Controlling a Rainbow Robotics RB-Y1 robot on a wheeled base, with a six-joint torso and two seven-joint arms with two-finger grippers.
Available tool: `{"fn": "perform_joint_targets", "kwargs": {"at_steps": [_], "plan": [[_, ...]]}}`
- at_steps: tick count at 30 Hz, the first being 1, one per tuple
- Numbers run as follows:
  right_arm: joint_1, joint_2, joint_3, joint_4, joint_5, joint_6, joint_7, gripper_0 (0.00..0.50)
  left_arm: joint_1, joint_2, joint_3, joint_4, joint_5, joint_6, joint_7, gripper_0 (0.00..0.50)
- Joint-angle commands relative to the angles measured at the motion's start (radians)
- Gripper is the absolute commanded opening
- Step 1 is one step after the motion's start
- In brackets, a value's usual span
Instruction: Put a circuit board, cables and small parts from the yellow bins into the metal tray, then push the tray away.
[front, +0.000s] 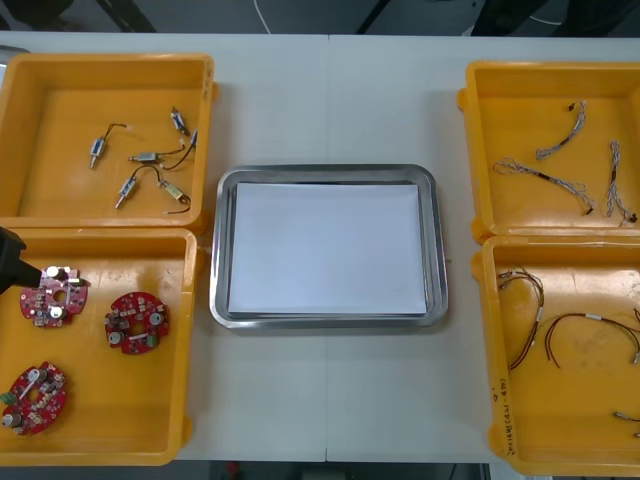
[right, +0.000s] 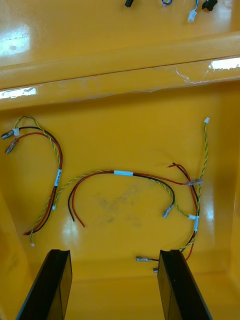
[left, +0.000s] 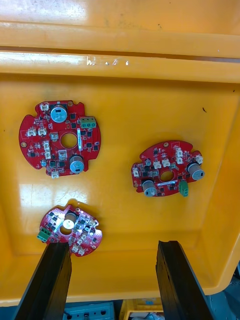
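Three round red circuit boards (front: 137, 322) lie in the near-left yellow bin (front: 185, 350). My left gripper (left: 115, 282) hangs open above that bin, with the closest board (left: 70, 230) just beyond its left finger (left: 50, 285). Part of that gripper's black body (front: 10, 262) pokes in at the bin's far-left corner in the front view. Over the near-right yellow bin (front: 490, 400) my right gripper (right: 117, 287) is open too, and red and yellow cables (right: 125, 185) are spread on the bin floor ahead of its fingers. The metal tray (front: 328, 172), white inside, sits between the bins with nothing in it.
The far-left bin (front: 205, 120) holds several small metal parts (front: 150, 160). Twisted blue and white cables (front: 560, 175) lie in the far-right bin (front: 470, 120). Bare table runs beyond the tray and in front of it.
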Motion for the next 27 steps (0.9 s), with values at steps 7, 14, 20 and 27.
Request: {"fn": "perform_joint_targets", "kwargs": {"at_steps": [7, 14, 20, 27], "plan": [[-0.036, -0.066, -0.037, -0.027, 0.007, 0.003, 0.044, 0.500, 0.019, 0.042, 0.030, -0.004, -0.008, 0.006, -0.038, 0.500], [0.015, -0.054, -0.040, -0.087, 0.058, 0.003, 0.042, 0.500, 0.053, -0.014, -0.001, 0.011, -0.016, 0.006, -0.001, 0.500], [0.067, -0.054, -0.066, -0.087, 0.047, 0.003, 0.054, 0.500, 0.045, -0.013, -0.001, 0.007, -0.017, 0.006, -0.003, 0.500], [0.122, -0.054, -0.115, -0.087, 0.027, 0.003, 0.077, 0.500, 0.046, 0.001, 0.001, 0.002, -0.030, 0.006, -0.004, 0.500]]}}
